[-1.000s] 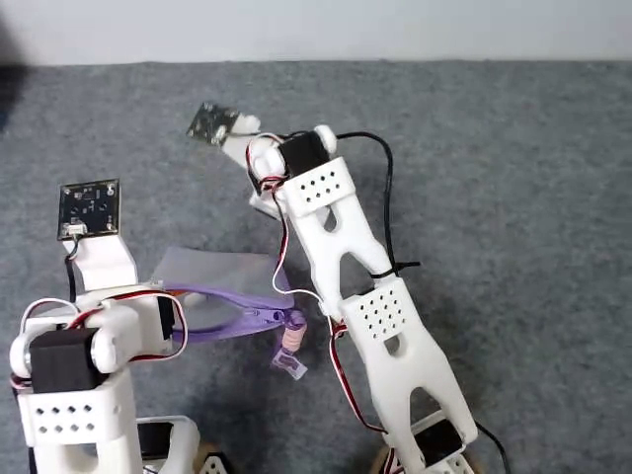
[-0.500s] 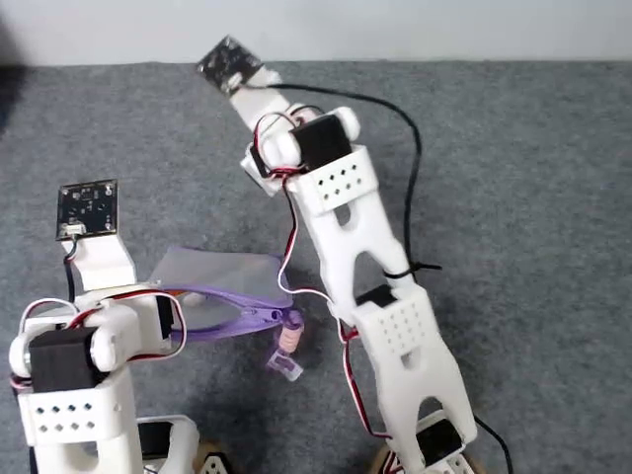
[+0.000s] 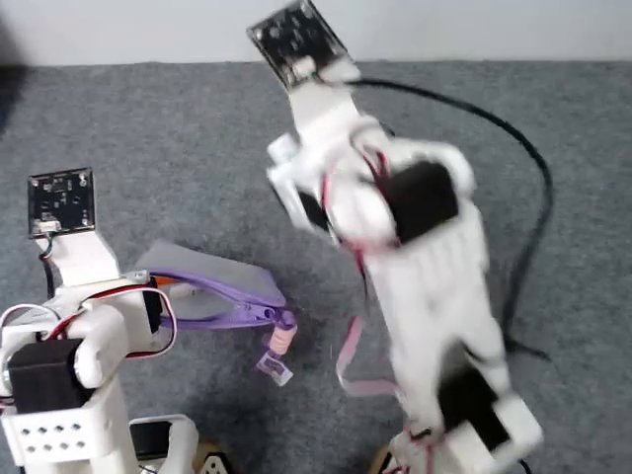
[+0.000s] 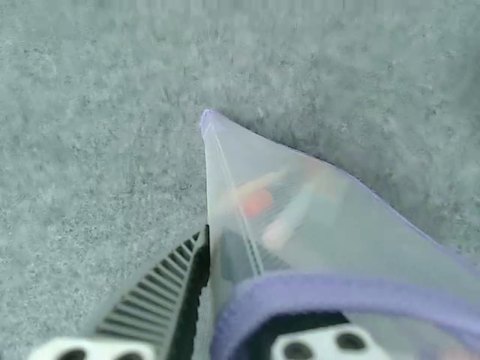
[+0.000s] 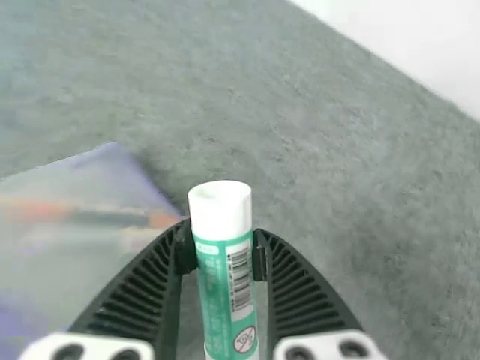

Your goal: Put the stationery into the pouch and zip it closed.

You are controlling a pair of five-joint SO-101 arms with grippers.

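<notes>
Glue stick raised in R pincer, pouch shifted

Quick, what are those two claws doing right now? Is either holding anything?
Left gripper: closed, gripping the pouch by its edge.
Right gripper: closed on a green-and-white glue stick.

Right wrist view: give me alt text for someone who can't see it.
The right gripper is shut on a green glue stick, whose white cap pokes out past the black ribbed fingers. Beyond it is a translucent pouch with a purple edge and blurred orange items inside, over the grey table covering.
</notes>
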